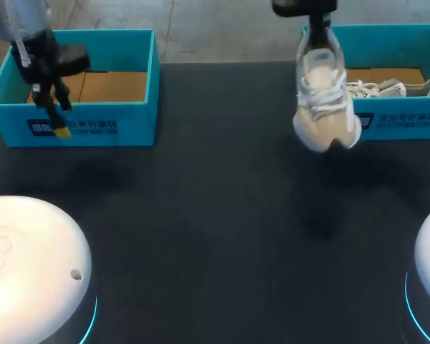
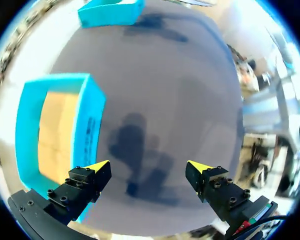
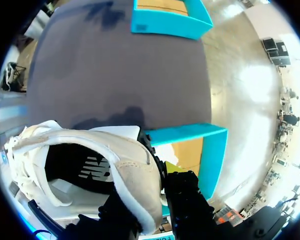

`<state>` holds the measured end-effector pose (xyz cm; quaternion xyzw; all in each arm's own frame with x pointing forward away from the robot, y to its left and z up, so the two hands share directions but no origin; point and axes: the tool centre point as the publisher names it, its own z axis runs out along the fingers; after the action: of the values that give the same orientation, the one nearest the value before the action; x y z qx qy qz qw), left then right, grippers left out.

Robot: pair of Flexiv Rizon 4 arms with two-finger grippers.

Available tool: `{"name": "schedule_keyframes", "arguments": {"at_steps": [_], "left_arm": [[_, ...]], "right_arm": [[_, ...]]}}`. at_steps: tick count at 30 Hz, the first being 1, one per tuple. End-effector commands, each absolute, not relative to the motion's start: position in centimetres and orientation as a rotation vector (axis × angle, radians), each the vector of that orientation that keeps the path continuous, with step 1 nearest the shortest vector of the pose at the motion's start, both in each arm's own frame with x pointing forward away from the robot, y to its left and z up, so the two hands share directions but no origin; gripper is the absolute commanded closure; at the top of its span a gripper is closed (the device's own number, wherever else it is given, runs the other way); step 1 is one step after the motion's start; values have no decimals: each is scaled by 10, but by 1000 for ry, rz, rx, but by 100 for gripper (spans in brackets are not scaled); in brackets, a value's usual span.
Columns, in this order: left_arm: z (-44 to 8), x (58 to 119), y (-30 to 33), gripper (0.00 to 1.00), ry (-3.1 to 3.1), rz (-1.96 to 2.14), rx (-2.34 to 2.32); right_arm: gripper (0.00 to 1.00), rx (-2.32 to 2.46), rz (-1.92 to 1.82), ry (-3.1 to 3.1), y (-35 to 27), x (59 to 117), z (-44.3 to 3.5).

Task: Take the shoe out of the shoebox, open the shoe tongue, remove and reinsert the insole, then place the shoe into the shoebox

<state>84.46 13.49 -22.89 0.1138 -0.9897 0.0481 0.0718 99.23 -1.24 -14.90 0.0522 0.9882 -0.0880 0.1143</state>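
The shoe [image 1: 322, 107] hangs toe down in the air, clear of the table [image 1: 215, 215], in front of the left end of the right box [image 1: 394, 46]. The right gripper [image 3: 157, 172] has it by the heel: its fingers are closed on the heel collar, one inside the opening and one on the outside, as the right wrist view shows. The laces look tied and the tongue lies flat under them. A second shoe [image 1: 394, 88] lies on its side in the right box. The left box [image 1: 93, 122] shows only its cardboard floor. The left gripper [image 2: 147, 175] hovers over that box's front wall with its fingers spread wide and nothing between them. I judge the first step, taking the shoe out, to be nearly done, with the shoe lifted out but not yet set down. The next move calls for turning the shoe from toe-down to sole-down and lowering it onto the open table between the boxes, where the left gripper can reach the tongue. The heel grip is narrow, so the shoe could swing or slip as it is turned.
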Motion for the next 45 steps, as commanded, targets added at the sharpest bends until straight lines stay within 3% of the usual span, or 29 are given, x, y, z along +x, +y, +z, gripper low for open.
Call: {"name": "schedule_keyframes", "arguments": {"at_steps": [1, 22, 32, 45], "left_arm": [[-226, 854, 157, 0, -2735, 159, 1009], [-218, 858, 174, 0, -2781, 135, 1133], [-207, 881, 209, 0, -2441, 142, 1654], [-205, 888, 249, 0, -2266, 130, 1873]], "right_arm": [[100, 146, -230, 2915, -29, 1014, -142], [100, 173, -191, 2905, -42, 1027, -140], [100, 437, -243, 2859, -95, 1078, -117], [100, 629, -232, 2830, -136, 1133, -110]]}}
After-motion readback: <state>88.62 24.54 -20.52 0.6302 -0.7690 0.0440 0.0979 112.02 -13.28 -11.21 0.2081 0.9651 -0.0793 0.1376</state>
